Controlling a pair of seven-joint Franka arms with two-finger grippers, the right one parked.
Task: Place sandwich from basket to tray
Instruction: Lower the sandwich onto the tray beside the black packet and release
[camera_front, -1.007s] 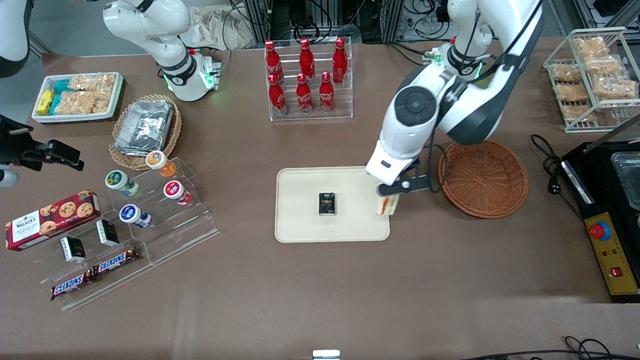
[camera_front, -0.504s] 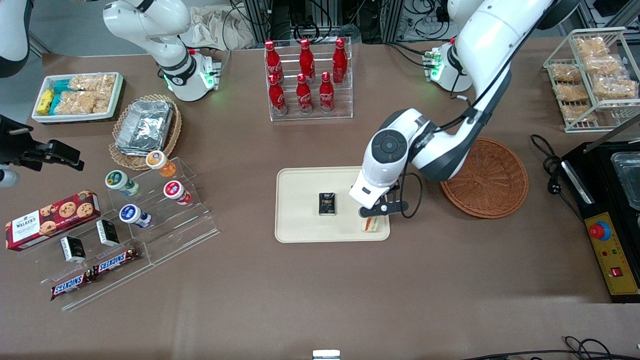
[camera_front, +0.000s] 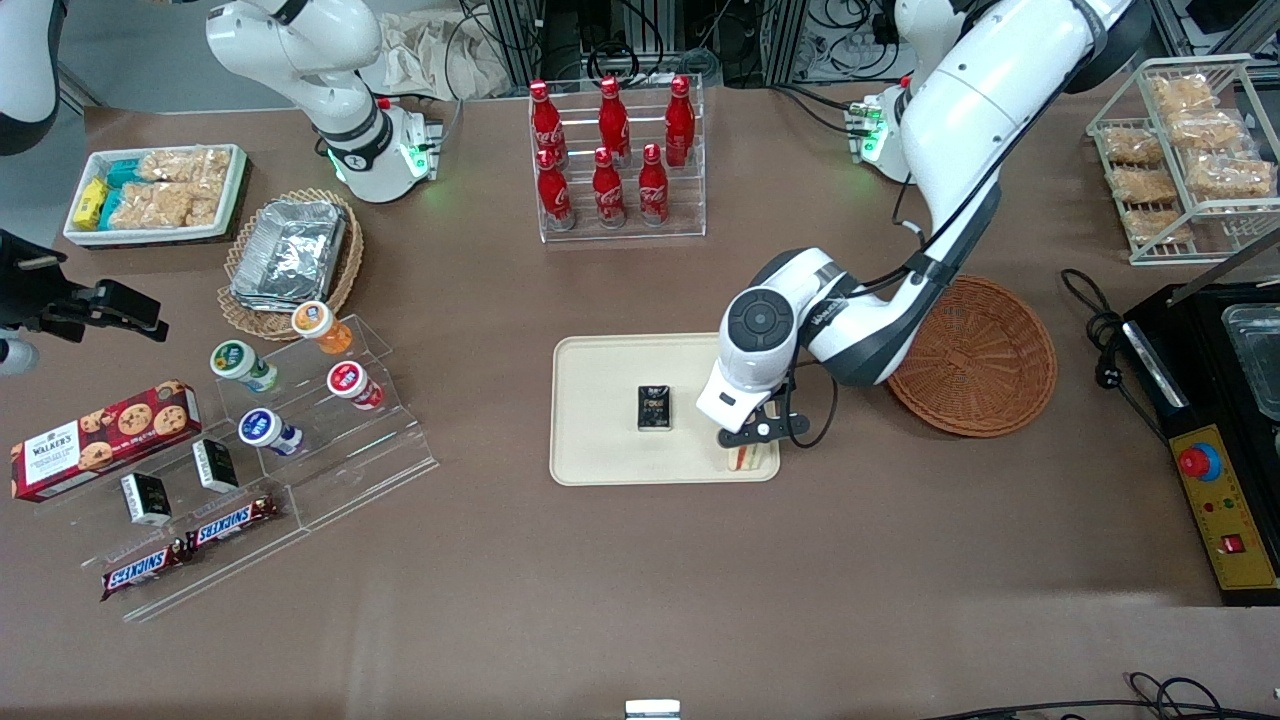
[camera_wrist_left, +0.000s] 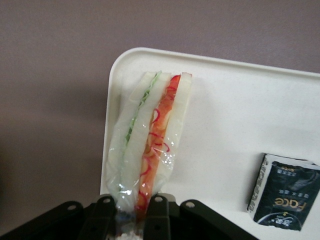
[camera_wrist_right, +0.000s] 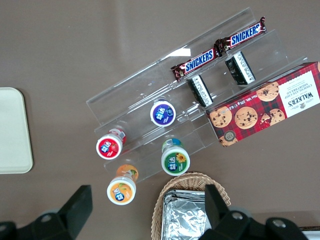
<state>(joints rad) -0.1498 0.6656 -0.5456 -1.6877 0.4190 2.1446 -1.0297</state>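
Note:
My left gripper (camera_front: 746, 446) is low over the cream tray (camera_front: 600, 400), at the tray's corner nearest the front camera on the working arm's end. It is shut on the sandwich (camera_wrist_left: 152, 135), white bread in clear wrap with an orange-red stripe and a green stripe. The fingers (camera_wrist_left: 103, 216) pinch its narrow end, and the rest reaches out over the tray (camera_wrist_left: 225, 125) corner. From the front the sandwich (camera_front: 741, 459) peeks out just under the gripper. The reddish-brown wicker basket (camera_front: 975, 355) stands beside the tray, partly covered by my arm, with nothing visible in it.
A small black packet (camera_front: 655, 408) lies mid-tray, close to the sandwich. A rack of red bottles (camera_front: 612, 150) stands farther from the camera. Toward the parked arm's end are yoghurt cups (camera_front: 345, 383), snack bars and a tan basket of foil containers (camera_front: 290, 255).
The gripper carried the sandwich from the tray's basket-side edge toward the front camera and lowered it over the tray's near corner. The arm now bends lower.

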